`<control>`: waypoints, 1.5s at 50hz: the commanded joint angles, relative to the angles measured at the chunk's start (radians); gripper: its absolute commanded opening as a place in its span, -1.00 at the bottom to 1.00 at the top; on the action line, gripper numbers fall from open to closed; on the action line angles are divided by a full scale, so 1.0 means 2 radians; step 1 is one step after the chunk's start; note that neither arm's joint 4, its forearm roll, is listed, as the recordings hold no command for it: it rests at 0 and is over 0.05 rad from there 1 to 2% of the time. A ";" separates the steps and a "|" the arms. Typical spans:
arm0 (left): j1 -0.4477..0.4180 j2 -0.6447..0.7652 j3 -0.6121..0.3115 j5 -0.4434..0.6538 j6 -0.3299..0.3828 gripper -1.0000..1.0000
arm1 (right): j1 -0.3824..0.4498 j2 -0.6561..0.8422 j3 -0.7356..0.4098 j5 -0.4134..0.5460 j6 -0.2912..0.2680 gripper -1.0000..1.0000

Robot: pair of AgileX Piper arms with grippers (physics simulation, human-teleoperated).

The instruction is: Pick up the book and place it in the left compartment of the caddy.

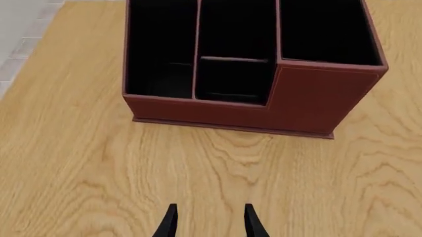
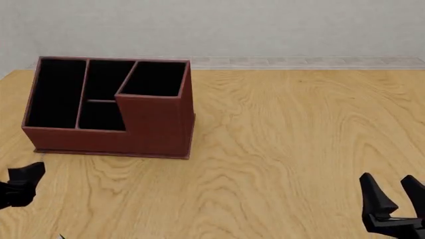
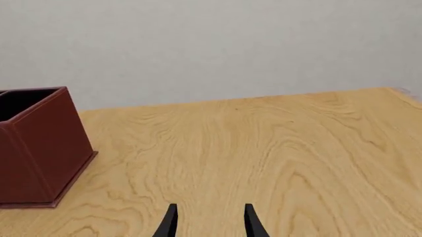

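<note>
Both jaws apart and empty, low over the desk (image 2: pixel 285 164), near edge.

Right gripper (image 2: pixel 393 199) at near right, well clear of the caddy (image 2: pixel 143 127); left gripper (image 1: pixel 209 222) at near left, just short of the caddy's low front, pointing at it. Farther back on the left, caddy upright, left compartment (image 2: pixel 54 92) showing only black lining. Only a small corner of what is likely the book visible, at the near left edge of the front view.

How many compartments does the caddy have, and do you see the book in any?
4 in the caddy: the long left compartment, two shorter middle slots, rear and front, and the tall right slot. No book visible in any; a corner of it likely shows on the desk at near left.
</note>
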 commanded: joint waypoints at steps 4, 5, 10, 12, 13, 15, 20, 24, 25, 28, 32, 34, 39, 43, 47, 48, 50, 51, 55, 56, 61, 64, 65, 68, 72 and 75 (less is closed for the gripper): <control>0.006 0.007 0.004 0.018 -0.011 1.00 | -0.003 0.016 0.000 -0.011 0.003 1.00; 0.007 0.008 0.005 0.019 -0.011 1.00 | -0.003 0.015 0.000 -0.010 0.004 1.00; 0.004 0.011 0.005 0.021 -0.012 1.00 | -0.003 0.020 0.000 -0.014 0.004 1.00; 0.005 0.012 0.005 0.022 -0.012 1.00 | -0.003 0.023 0.000 -0.016 0.004 1.00; 0.007 0.013 0.006 0.022 -0.012 1.00 | -0.003 0.023 0.000 -0.016 0.004 1.00; 0.013 0.015 0.009 0.022 -0.010 1.00 | -0.003 0.023 0.000 -0.015 0.006 1.00; 0.020 0.019 0.015 0.023 -0.010 1.00 | -0.003 0.023 0.000 -0.014 0.006 1.00; 0.025 0.021 0.025 0.022 -0.012 1.00 | -0.003 0.026 0.000 -0.016 0.007 1.00; 0.025 0.021 0.025 0.022 -0.012 1.00 | -0.003 0.026 0.000 -0.016 0.007 1.00; 0.028 0.023 0.030 0.022 -0.014 1.00 | -0.004 0.028 0.000 -0.018 0.008 1.00; 0.035 0.024 0.029 0.025 -0.015 1.00 | -0.003 0.030 0.000 -0.019 0.008 1.00; 0.042 0.025 0.025 0.030 -0.016 1.00 | -0.004 0.028 0.000 -0.017 0.008 1.00; 0.036 0.023 0.020 0.040 -0.023 1.00 | -0.004 0.023 0.000 -0.013 0.008 1.00; 0.035 0.017 0.017 0.052 -0.025 1.00 | -0.004 0.023 0.000 -0.013 0.008 1.00; 0.035 0.012 0.017 0.064 -0.028 1.00 | -0.004 0.018 0.000 -0.009 0.008 1.00; 0.034 0.011 0.017 0.066 -0.029 1.00 | -0.004 0.019 0.000 -0.010 0.008 1.00; 0.033 0.007 0.020 0.069 -0.030 1.00 | -0.004 0.021 0.000 -0.013 0.008 1.00; 0.031 0.008 0.024 0.071 -0.033 1.00 | -0.004 0.020 0.000 -0.012 0.008 1.00; 0.030 0.006 0.030 0.077 -0.039 1.00 | -0.004 0.015 0.000 -0.009 0.007 1.00; 0.029 0.004 0.030 0.079 -0.039 1.00 | -0.004 0.015 0.000 -0.009 0.007 1.00; 0.030 -0.003 0.028 0.091 -0.044 1.00 | -0.004 0.011 0.000 -0.005 0.007 1.00; 0.029 -0.006 0.035 0.095 -0.047 1.00 | -0.004 0.006 0.000 -0.001 0.007 1.00; 0.029 -0.007 0.037 0.095 -0.048 1.00 | -0.004 0.007 0.000 -0.002 0.007 1.00; 0.032 -0.009 0.046 0.096 -0.047 1.00 | -0.004 0.004 0.000 0.000 0.007 1.00; 0.032 -0.013 0.046 0.102 -0.050 1.00 | -0.004 0.005 0.000 -0.001 0.007 1.00; 0.031 -0.017 0.049 0.105 -0.052 1.00 | -0.004 -0.003 0.000 0.006 0.007 1.00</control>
